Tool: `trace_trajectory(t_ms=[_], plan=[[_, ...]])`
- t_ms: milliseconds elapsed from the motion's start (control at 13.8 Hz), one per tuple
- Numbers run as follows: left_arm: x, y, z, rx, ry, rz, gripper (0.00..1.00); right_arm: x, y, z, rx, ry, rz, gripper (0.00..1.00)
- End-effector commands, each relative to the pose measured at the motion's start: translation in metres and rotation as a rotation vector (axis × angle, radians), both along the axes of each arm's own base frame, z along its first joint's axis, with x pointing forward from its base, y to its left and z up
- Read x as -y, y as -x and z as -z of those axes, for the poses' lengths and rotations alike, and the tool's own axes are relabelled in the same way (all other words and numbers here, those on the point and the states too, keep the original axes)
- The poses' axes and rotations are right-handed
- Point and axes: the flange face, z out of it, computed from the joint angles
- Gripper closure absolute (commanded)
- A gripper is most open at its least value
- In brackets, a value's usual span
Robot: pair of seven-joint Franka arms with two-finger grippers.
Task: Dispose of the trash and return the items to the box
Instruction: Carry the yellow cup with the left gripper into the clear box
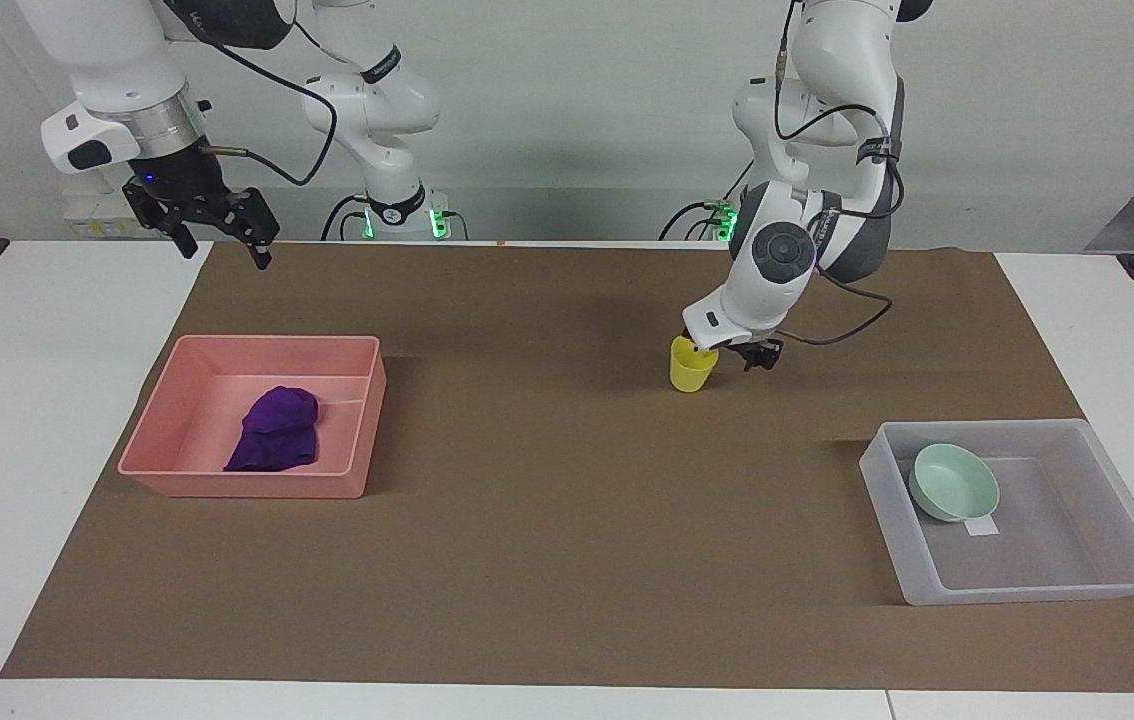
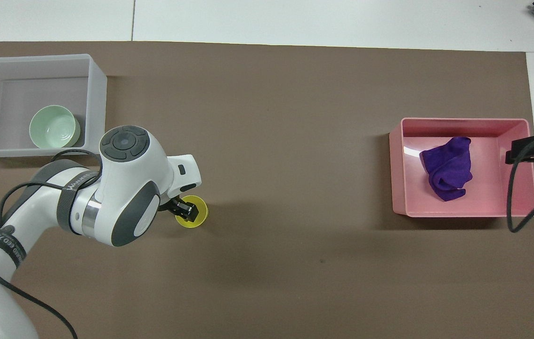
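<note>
**Inspection: yellow cup at the point of grasp; bowl and trash already stowed**

Facing view: the yellow cup (image 1: 692,364) stands upright on the brown mat (image 1: 547,560) of the bench, toward the left arm's end and nearer to the robots than the clear box (image 1: 1027,590); the left end effector (image 1: 724,352) is down at the cup's rim, on the side toward the box; whether its fingers are parted or closed on the wall I cannot tell. The mint-green bowl (image 1: 954,483) lies in the box, at the corner nearest the cup, partly over a white label (image 1: 983,526). The purple wad (image 1: 276,429) lies in the pink tray (image 1: 239,486) toward the right arm's end. The right end effector (image 1: 219,222) waits in the air, fingers spread, holding nothing, over the mat's side edge by the pink tray.

Overhead view: a dark finger (image 2: 187,210) of the left end effector sits over the cup's mouth, which suggests a pinch across the rim wall; contact is not confirmed.

Judgement on handling: the cup looks light, thin-walled and smooth; it should be stiff enough for a rim pinch yet liable to tip or slip if gripped off-centre; a hold on the wall just below the rim seems soundest.

Judgement on clearance: the mat between cup and box is bare; the box wall must be cleared on entry; the floor away from the bowl offers open room for setting down; the bowl corner is the place to avoid.
</note>
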Motion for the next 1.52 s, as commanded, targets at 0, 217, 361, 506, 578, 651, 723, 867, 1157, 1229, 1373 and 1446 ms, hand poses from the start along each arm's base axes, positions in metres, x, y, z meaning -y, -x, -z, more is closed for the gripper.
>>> trace_trajectory(t_ms=[0,217,361,506,578,651,723,867,1157,1229,1373,1446], plan=[[0.006,0.001,0.004,-0.016,0.049,-0.037,0.86,0.001,0.005,0.001,-0.010,-0.006,-0.014,0.00],[0.008,0.002,0.011,-0.031,0.055,-0.043,1.00,0.001,0.005,0.001,-0.010,-0.006,-0.014,0.00],[0.011,0.001,0.002,-0.029,0.057,-0.036,1.00,0.001,0.005,0.001,-0.010,-0.006,-0.014,0.00],[0.004,-0.012,-0.029,-0.042,0.056,-0.044,1.00,0.001,0.005,0.001,-0.010,-0.006,-0.014,0.00],[-0.002,-0.023,-0.052,-0.048,0.057,-0.055,1.00,0.001,0.005,0.001,-0.010,-0.006,-0.014,0.00],[-0.013,-0.035,-0.077,-0.046,0.058,-0.077,1.00,0.001,0.005,0.001,-0.010,-0.006,-0.014,0.00],[-0.032,-0.050,-0.101,-0.033,0.065,-0.098,1.00,0.001,0.005,0.001,-0.010,-0.006,-0.014,0.00],[-0.095,-0.084,-0.137,0.023,0.099,-0.145,1.00,0.001,0.005,0.001,-0.010,-0.006,-0.014,0.00],[-0.215,-0.130,-0.162,0.124,0.091,-0.055,1.00,0.001,0.005,0.001,-0.010,-0.006,-0.014,0.00],[-0.236,-0.137,-0.162,0.138,0.063,-0.021,1.00,0.001,0.005,0.001,-0.010,-0.006,-0.014,0.00],[-0.265,-0.149,-0.156,0.165,0.052,-0.012,1.00,0.001,0.005,0.001,-0.010,-0.006,-0.014,0.00],[-0.270,-0.157,-0.150,0.183,0.044,-0.019,1.00,0.001,0.005,0.001,-0.010,-0.006,-0.014,0.00]])
